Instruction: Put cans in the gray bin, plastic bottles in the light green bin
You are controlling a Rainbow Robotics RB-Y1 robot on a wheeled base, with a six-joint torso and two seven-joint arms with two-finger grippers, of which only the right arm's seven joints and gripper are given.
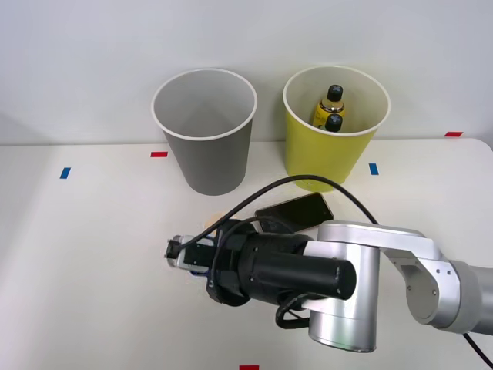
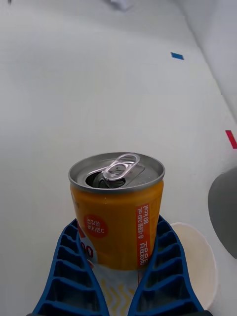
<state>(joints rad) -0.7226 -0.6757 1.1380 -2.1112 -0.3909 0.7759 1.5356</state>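
Both plastic bottles sit in the light green bin; my claw grips the orange can, gray bin ahead awaiting it.

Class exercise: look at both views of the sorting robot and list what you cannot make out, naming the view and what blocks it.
- Front view: the right gripper and its can are mostly hidden behind the arm's black wrist.
- Front view: the two plastic bottles in the light green bin are partly hidden by its wall.
- Front view: the gray bin floor is out of sight.
- Wrist view: the cream paper cup is partly behind a finger.
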